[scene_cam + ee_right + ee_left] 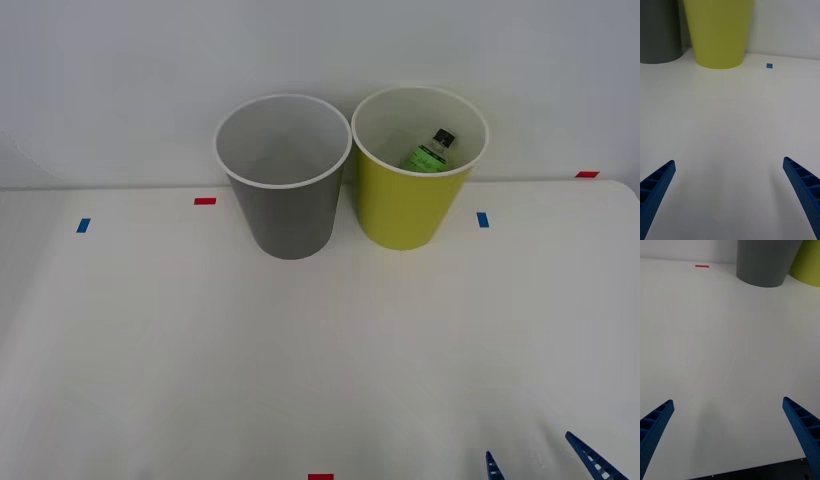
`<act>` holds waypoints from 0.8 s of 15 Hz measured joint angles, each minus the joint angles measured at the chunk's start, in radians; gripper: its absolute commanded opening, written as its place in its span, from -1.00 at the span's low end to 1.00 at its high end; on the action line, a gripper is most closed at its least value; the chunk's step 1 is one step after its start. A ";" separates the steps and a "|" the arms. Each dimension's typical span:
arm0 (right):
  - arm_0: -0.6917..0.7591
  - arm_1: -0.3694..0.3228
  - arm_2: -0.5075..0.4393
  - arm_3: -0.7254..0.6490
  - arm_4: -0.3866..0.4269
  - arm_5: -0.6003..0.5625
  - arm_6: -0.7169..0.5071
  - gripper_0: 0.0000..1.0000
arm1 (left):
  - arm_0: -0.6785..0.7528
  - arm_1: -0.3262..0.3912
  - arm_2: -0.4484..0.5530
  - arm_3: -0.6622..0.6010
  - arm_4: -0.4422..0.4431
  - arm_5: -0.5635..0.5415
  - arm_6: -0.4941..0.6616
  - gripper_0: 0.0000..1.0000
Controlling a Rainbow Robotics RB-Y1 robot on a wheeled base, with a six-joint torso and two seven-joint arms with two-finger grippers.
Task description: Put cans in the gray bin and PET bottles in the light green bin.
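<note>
White table (300, 360), both bins at its far edge: gray bin (283, 180), light green bin (415, 175) holding the PET bottle (432, 150). Right gripper (545, 462) and left gripper (728, 435) spread apart near the front edge.

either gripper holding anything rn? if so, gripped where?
Nothing held. The right gripper and left gripper are both open over bare table. The PET bottle already lies inside the light green bin.

PET bottle (431, 152) — lower half hidden by light green bin (410, 205).
</note>
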 measured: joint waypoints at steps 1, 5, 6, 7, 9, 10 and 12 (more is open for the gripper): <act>0.000 0.000 0.000 0.000 0.000 0.000 0.000 1.00 | 0.000 0.000 0.000 0.000 0.000 0.000 0.000 1.00; 0.000 0.000 0.000 0.000 0.000 0.000 0.000 1.00 | 0.000 0.000 0.000 0.000 0.000 0.000 0.000 1.00; 0.000 0.000 0.000 0.000 0.000 0.000 0.000 1.00 | 0.000 0.000 0.000 0.000 0.000 0.000 0.000 1.00; 0.000 0.000 0.000 0.000 0.000 0.000 0.000 1.00 | 0.000 0.000 0.000 0.000 0.000 0.000 0.000 1.00; 0.000 0.000 0.000 0.000 0.000 0.000 0.000 1.00 | 0.000 0.000 0.000 0.000 0.000 0.000 0.000 1.00; 0.000 0.000 0.000 0.000 0.000 0.000 0.000 1.00 | 0.000 0.000 0.000 0.000 0.000 0.000 0.000 1.00; 0.000 0.000 0.000 0.000 0.000 0.000 0.000 1.00 | 0.000 0.000 0.000 0.000 0.000 0.000 0.000 1.00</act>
